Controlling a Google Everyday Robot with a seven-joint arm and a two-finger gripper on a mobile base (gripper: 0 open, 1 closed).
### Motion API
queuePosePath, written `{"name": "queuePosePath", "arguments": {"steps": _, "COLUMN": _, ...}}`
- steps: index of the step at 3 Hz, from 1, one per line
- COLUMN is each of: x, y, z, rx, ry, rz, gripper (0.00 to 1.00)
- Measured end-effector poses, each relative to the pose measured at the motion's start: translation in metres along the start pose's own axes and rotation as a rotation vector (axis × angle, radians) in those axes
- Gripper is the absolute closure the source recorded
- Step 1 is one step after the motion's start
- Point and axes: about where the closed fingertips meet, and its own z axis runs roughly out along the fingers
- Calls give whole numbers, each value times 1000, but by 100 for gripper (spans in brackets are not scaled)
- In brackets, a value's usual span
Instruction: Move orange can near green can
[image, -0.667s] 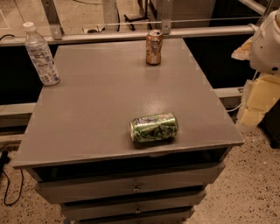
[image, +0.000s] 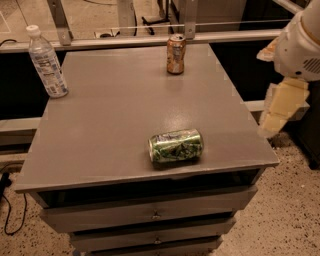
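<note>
The end effector (image: 282, 107) is held off the right edge of the grey bench (image: 110, 125), over speckled floor (image: 295, 210); it is open. The green can (image: 175, 145) is laid sideways near the front edge. The orange can (image: 175, 54) is stood upright at the back edge, well apart.

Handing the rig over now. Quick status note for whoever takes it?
Gripper: off the right edge of the table, touching neither can.
Orange can: upright at the far edge.
Green can: on its side near the front edge.
Plastic bottle: upright at the far left corner, probably out of the way.
Done: nothing yet; the cans sit well apart.
Left: reach and grasp the orange can, then set it by the green can.
</note>
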Motion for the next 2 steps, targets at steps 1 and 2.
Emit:
{"name": "queuePosePath", "arguments": {"steps": 1, "x": -15, "y": -62, "z": 34, "rx": 74, "ry": -72, "rz": 17, "gripper": 0}}
{"name": "queuePosePath", "arguments": {"steps": 2, "x": -37, "y": -121, "z": 70, "rx": 132, "ry": -170, "rz": 47, "gripper": 0}}
